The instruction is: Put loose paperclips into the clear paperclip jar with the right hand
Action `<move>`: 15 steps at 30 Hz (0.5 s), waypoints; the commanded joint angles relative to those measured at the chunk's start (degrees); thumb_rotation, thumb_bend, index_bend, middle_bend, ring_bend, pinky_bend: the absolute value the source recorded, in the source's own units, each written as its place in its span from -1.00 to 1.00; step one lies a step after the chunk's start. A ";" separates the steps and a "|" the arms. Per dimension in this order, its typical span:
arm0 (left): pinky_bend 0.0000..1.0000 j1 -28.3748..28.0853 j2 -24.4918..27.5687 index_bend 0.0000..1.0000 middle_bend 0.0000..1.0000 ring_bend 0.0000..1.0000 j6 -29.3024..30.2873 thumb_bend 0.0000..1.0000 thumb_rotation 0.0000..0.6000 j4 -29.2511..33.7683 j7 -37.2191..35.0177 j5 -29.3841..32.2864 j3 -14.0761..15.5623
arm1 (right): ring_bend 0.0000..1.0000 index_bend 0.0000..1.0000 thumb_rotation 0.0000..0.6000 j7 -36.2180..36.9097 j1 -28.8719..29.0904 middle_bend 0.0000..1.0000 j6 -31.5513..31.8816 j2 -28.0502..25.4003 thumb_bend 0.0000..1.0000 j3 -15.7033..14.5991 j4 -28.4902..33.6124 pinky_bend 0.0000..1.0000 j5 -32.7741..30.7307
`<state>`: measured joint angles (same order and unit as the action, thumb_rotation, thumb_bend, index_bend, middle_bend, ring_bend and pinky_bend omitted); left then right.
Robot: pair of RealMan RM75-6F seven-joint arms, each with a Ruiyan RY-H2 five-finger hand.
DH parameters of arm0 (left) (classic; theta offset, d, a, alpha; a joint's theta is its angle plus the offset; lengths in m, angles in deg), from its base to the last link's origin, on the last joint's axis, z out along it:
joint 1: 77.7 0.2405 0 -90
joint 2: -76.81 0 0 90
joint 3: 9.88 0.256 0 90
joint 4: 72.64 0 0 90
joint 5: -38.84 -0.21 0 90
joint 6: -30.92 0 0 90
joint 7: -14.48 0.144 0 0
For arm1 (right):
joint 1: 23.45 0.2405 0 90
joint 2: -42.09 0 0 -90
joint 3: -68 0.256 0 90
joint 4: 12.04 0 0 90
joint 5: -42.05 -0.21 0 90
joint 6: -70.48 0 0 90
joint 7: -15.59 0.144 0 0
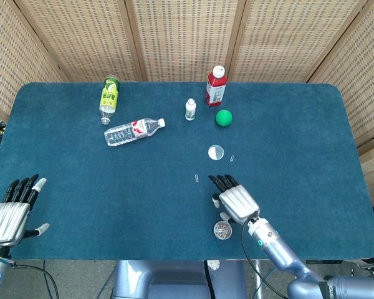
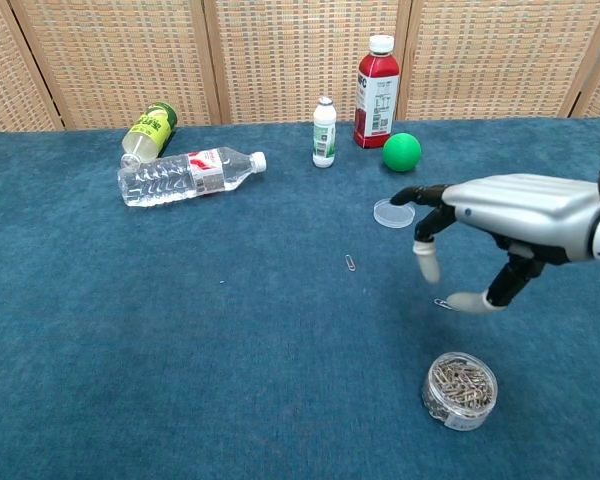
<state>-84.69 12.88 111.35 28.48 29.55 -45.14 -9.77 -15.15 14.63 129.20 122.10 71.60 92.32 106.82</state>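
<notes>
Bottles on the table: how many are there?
4. A green bottle and a clear water bottle lie at the far left; a small white bottle and a red bottle stand by the green ball. None seems hidden.

Far side: red bottle (image 1: 216, 86) upright, small white bottle (image 1: 190, 109) to its left, green ball (image 1: 224, 118) just in front. Left: green bottle (image 1: 109, 95) and clear water bottle (image 1: 134, 131) lying down.
</notes>
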 commanded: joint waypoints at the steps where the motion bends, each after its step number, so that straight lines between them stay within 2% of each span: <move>1: -1.00 -0.02 -0.02 -1.00 -1.00 -1.00 -0.03 -1.00 1.00 -0.03 0.05 -0.02 0.01 | -1.00 -0.01 1.00 1.45 0.42 -0.99 -0.15 1.00 -0.40 2.12 -3.06 -0.86 -4.17; 6: -1.00 -0.01 -0.11 -1.00 -1.00 -1.00 -0.05 -1.00 1.00 -0.10 0.18 0.13 -0.03 | -1.00 -0.01 1.00 1.61 1.28 -0.99 -1.50 3.26 -0.40 3.15 -7.55 -0.86 -8.57; 15: -1.00 -0.05 -0.34 -1.00 -1.00 -1.00 -0.16 -1.00 1.00 -0.13 0.70 0.38 -0.07 | -1.00 -0.01 1.00 1.20 2.63 -0.99 -2.32 7.65 -0.40 4.21 -13.68 -0.86 -12.42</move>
<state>-84.73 12.54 111.19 28.35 30.24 -44.76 -9.84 -13.83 16.93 127.09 129.03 75.53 79.42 95.09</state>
